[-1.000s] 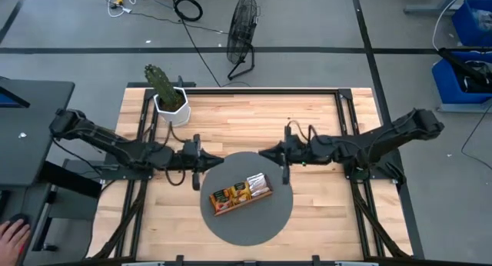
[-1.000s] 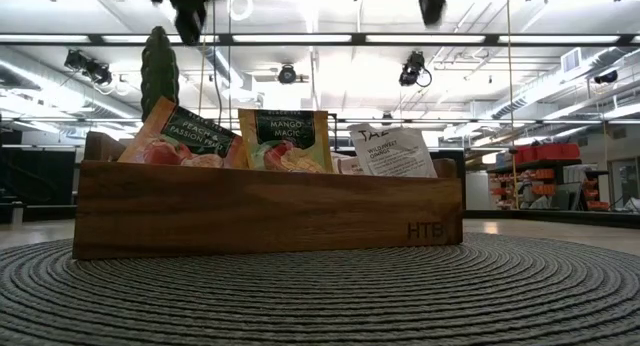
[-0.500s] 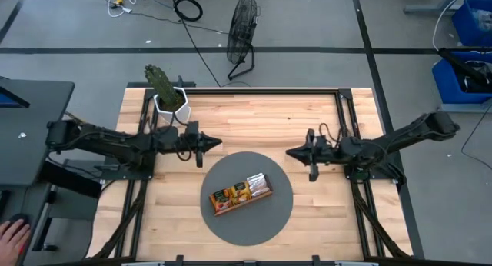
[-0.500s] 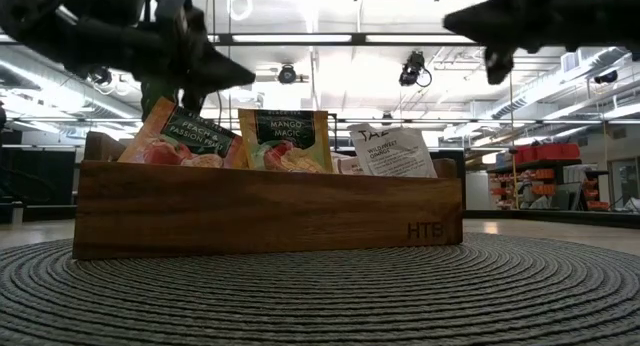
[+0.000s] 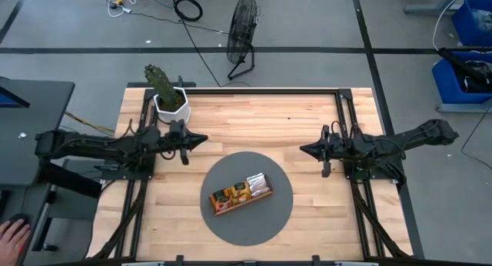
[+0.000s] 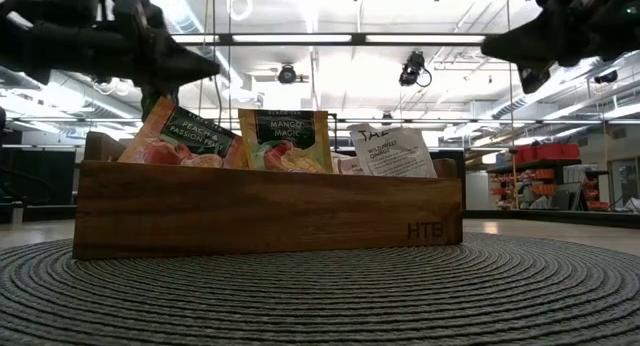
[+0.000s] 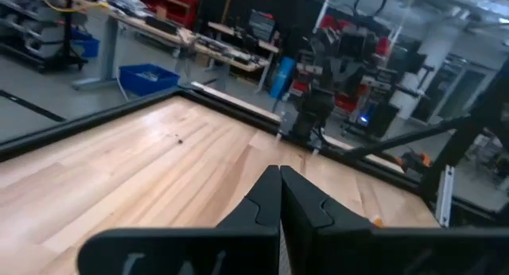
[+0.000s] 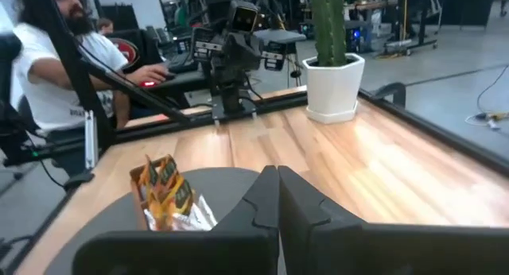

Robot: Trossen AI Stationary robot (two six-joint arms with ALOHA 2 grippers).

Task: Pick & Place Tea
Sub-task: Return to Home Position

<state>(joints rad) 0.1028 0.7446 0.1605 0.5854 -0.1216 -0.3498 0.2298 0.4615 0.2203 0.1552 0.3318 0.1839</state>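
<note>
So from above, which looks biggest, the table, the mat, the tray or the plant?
Table, biggest.
Then mat.
Tray and plant look about alike; the plant stands nearer the camera, so I won't rank them.

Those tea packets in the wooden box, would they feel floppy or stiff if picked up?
Probably light and bendy: the tea packets look thin and flat, and some lean instead of standing straight. Pushed, one would likely bend or lean rather than tip over, since the wooden box and their neighbours prop them.
</note>
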